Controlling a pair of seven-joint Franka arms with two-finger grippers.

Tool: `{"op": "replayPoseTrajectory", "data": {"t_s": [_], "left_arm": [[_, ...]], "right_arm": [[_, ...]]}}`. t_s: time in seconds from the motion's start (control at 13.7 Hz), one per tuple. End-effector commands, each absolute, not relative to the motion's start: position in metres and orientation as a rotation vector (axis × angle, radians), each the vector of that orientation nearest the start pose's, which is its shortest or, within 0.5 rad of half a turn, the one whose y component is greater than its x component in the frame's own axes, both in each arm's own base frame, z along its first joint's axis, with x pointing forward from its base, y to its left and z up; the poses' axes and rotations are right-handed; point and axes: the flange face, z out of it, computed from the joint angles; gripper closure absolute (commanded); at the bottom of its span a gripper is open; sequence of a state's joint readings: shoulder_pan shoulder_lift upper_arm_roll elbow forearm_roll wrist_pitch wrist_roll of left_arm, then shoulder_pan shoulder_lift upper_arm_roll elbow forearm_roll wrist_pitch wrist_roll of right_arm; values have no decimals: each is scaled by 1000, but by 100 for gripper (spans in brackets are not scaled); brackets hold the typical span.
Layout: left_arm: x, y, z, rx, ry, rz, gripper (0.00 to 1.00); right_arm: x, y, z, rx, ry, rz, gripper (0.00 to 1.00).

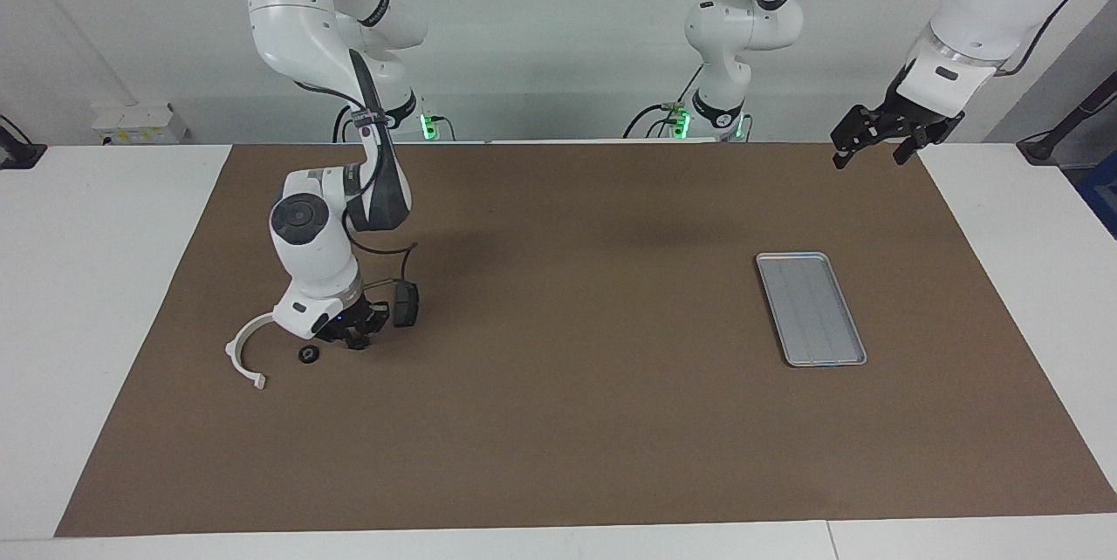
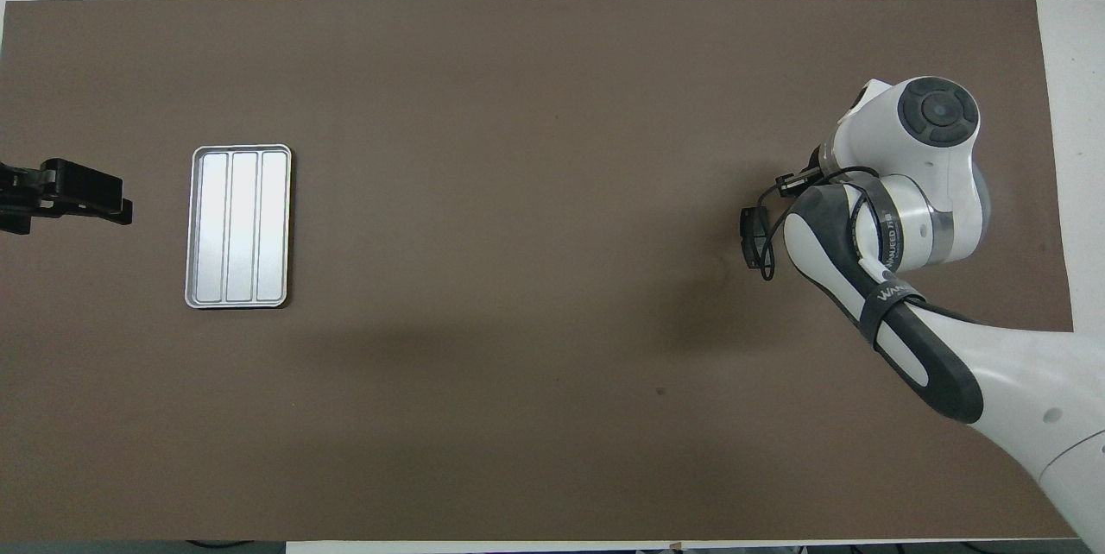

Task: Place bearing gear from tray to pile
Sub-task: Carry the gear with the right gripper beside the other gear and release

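Note:
The bearing gear [image 1: 307,354], a small dark ring, lies on the brown mat beside the white semicircular bracket [image 1: 243,351] of the pile. A dark brake pad [image 1: 404,304] [image 2: 753,236] lies nearer to the robots. My right gripper [image 1: 353,338] hangs low between the gear and the brake pad, nearly shut and apart from the gear. In the overhead view the right arm hides the gear and the bracket. The silver tray [image 1: 810,308] [image 2: 238,226] lies bare toward the left arm's end. My left gripper [image 1: 868,157] [image 2: 104,200] waits open, raised over the mat's edge.
The brown mat [image 1: 567,385] covers most of the white table. A black cable loops from the right arm's wrist down beside the brake pad. The right arm's forearm [image 2: 872,278] stretches over the mat's edge at its own end.

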State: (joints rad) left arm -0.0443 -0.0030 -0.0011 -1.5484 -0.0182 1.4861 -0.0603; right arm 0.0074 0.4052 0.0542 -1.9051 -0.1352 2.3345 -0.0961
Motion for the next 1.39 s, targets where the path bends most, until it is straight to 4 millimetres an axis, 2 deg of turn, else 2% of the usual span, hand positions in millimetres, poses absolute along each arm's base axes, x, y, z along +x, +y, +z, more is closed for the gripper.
{"op": "replayPoseTrajectory", "data": {"t_s": [0.0, 0.15, 0.22, 0.37, 0.51, 0.81, 0.88, 1.1, 1.32], "left_arm": [[537, -24, 630, -3143, -24, 73, 0], [537, -26, 630, -3143, -19, 73, 0], [537, -26, 630, -3143, -19, 73, 0], [537, -26, 630, -3142, -19, 75, 0], [537, -25, 630, -3143, -21, 73, 0], [537, -26, 630, -3143, -19, 73, 0], [537, -25, 630, -3143, -21, 73, 0], [537, -26, 630, -3142, -19, 75, 0], [537, -26, 630, -3142, -19, 75, 0]], "right_arm": [[619, 24, 289, -3175, -422, -59, 86], [623, 31, 295, -3175, -417, -82, 13], [628, 35, 304, -3179, -382, -96, 1], [637, 57, 335, -3188, -343, -98, 1], [647, 60, 363, -3197, -309, -95, 0], [654, 45, 424, -3208, -304, -152, 0], [654, 44, 448, -3211, -300, -156, 0], [636, 44, 519, -3214, -259, -184, 0], [594, 48, 579, -3201, -151, -156, 0]]}}
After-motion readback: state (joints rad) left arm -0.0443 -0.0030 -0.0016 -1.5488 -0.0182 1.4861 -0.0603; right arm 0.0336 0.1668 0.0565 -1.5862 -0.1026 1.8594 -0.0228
